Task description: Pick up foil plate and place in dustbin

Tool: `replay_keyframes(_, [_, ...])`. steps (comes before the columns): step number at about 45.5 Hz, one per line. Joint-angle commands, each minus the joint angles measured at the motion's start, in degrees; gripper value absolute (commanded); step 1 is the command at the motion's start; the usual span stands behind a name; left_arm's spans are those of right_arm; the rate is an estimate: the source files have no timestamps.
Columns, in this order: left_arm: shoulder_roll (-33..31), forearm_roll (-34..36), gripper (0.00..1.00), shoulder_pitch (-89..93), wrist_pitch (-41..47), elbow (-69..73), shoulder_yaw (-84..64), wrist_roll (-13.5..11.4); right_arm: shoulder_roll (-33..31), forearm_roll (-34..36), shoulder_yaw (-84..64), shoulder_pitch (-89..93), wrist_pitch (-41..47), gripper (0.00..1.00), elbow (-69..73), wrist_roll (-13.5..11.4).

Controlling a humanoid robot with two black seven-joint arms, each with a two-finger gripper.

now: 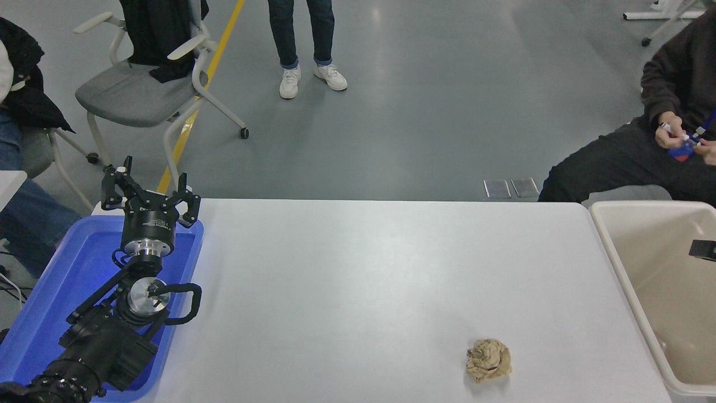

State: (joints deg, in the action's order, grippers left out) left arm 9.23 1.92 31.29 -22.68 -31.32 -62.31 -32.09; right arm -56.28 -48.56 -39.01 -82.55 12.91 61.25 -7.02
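**Plate out of sight, right arm barely showing**

Nearest you, the left arm lies parked at the lower left over the blue tray (33, 313), its gripper (150, 190) pointing away with the jaws spread and nothing between them. A paper ball (489, 361) sits alone on the white worktop (363, 268), toward the near right.

Look right for the bin (626, 280), standing against the worktop's right edge. You see bare cream floor and walls inside it; the plate shows nowhere in this view, on the worktop or in the visible part of the bin. If it is in the bin, it lies beyond the picture's right edge.

Over the bin, at the right edge, a small black piece of the right gripper (703, 249) pokes in. You cannot tell how its jaws stand. It is much the nearer arm to the bin.

Beyond the worktop, one person sits at the far right and another stands farther back.
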Motion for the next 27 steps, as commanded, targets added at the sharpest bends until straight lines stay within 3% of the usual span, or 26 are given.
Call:
replay_keyframes(1, [0.0,0.0,0.99,0.0,0.0,0.0,0.0,0.0,1.3,5.5,-19.5,-28.1,7.8,1.0,18.3,-1.4])
replay_keyframes(7, [0.0,0.0,0.99,0.0,0.0,0.0,0.0,0.0,6.1,15.8,-25.2,-37.6,12.8,1.0,25.4,-1.4])
replay_keyframes(17, [0.0,0.0,0.99,0.0,0.0,0.0,0.0,0.0,15.4,23.2,-28.4,-49.9,20.4,1.0,33.0,-1.5])
replay_keyframes(27, [0.0,-0.1,0.99,-0.1,0.0,0.0,0.0,-0.1,23.6,38.1,-28.8,-58.0,28.6,1.0,36.6,-1.5])
